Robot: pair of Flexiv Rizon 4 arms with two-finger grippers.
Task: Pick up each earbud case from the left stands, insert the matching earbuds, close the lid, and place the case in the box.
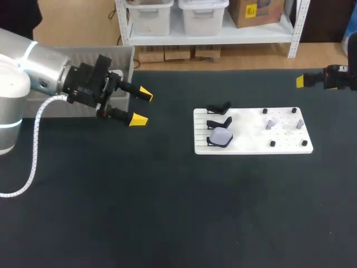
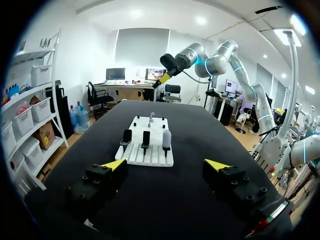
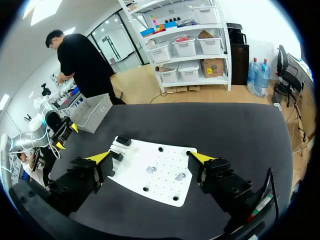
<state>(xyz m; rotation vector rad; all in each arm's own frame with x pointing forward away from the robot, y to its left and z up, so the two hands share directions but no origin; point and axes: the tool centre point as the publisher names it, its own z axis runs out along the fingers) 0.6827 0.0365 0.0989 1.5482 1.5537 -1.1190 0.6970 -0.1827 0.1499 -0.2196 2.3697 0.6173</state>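
Observation:
A white board [image 1: 290, 146] lies right of the table's middle. Three black stands line its left side: two bare ones [image 1: 218, 108] [image 1: 219, 121], and the nearest one carries a lavender earbud case [image 1: 221, 136]. Two grey earbuds [image 1: 271, 124] [image 1: 300, 123] sit among black pegs on its right half. My left gripper [image 1: 139, 106] hovers open and empty, well left of the board. In the left wrist view the case [image 2: 166, 139] stands ahead of the open left gripper [image 2: 166, 164]. My right gripper [image 1: 313, 82] hangs beyond the board's far right corner. In its own view the right gripper [image 3: 150, 157] is open above the board [image 3: 165, 190].
A pale slatted crate [image 1: 120, 56] stands at the table's far left edge, behind my left arm, and shows again as the crate [image 3: 92, 112] in the right wrist view. Dark tabletop [image 1: 167, 212] stretches in front of the board.

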